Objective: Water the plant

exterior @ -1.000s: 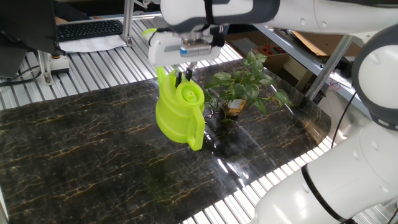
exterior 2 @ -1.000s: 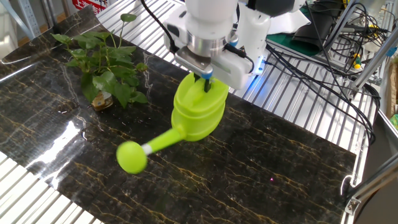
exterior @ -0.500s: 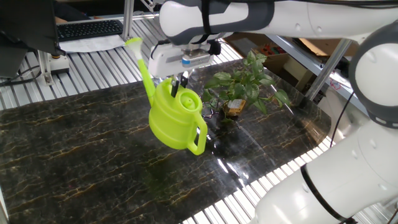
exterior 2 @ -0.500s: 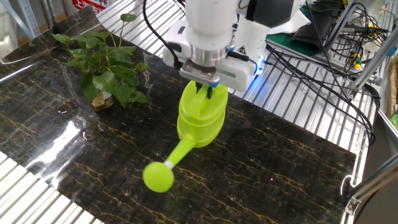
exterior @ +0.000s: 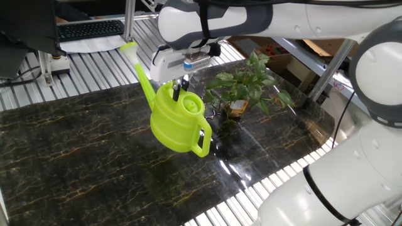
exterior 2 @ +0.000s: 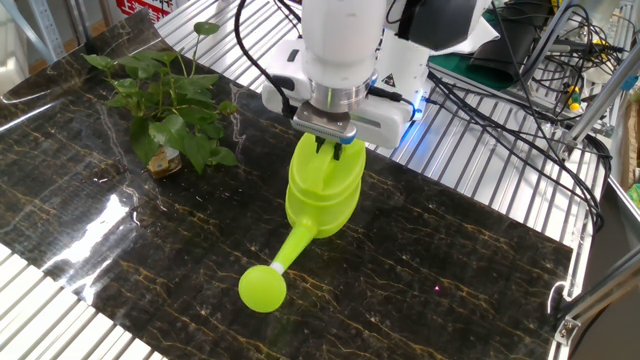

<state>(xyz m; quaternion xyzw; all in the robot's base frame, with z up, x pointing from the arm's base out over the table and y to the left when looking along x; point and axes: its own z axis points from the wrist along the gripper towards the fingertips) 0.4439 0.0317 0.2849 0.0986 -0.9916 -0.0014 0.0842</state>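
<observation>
While the arm reaches in from the right of one fixed view, its gripper [exterior: 180, 82] points straight down, its dark fingers [exterior: 178, 91] pinched on the top of the can [exterior: 178, 119]. The can hangs above the dark marbled table [exterior: 75, 144], near the middle. Its spout [exterior: 139, 68] rises toward 11 o'clock, ending in a flat rose near the slatted metal surround. Its loop handle [exterior: 204, 137] sticks out at 4 o'clock. The plant [exterior: 246, 85] stands on the table at 3 o'clock from the can, close by but not touching it. Its leaves spread wide over a small brownish pot [exterior: 237, 109]. A keyboard [exterior: 88, 28] lies beyond the table at the upper left.

From the other fixed view, the gripper [exterior 2: 328, 146] comes down from the top centre, clamped on the can [exterior 2: 323, 190] at its crown. Here the spout [exterior 2: 293, 248] runs toward 7 o'clock, and the round rose [exterior 2: 262, 289] faces the camera over bare table [exterior 2: 470, 260]. The plant [exterior 2: 165, 105] sits well apart at 10 o'clock from the can, near the far left corner, with one leaf on a long stem pointing upward. The rose points away from the plant. Cables [exterior 2: 520, 70] trail across the metal slats at the upper right.
</observation>
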